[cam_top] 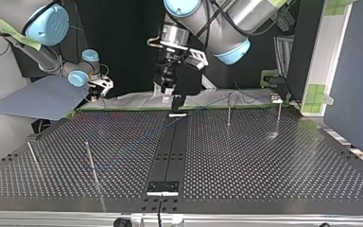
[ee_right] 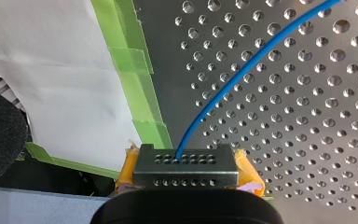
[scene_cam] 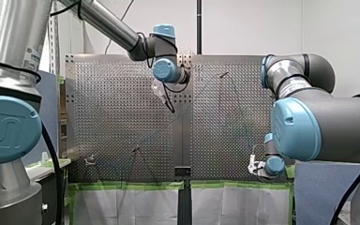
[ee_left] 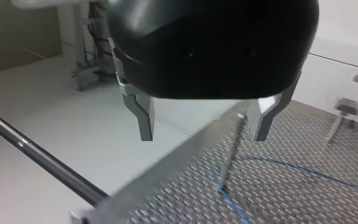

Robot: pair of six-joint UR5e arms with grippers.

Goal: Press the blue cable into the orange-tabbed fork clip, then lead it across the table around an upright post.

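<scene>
Blue cable (ee_right: 242,74) runs out from a holed metal block between the yellow pads (ee_right: 128,170) of my right gripper (ee_right: 186,161) and lies over the perforated table (ee_right: 307,140) | my left gripper (ee_left: 204,133) is spread open, empty, an upright post (ee_left: 230,149) just beside one finger, cable bent at its foot | a logo's "R" is read on a blue joint cap (scene_cam: 4,129).

The perforated table (cam_top: 274,165) carries the blue cable (ee_right: 242,70) and thin upright posts (cam_top: 91,163).
</scene>
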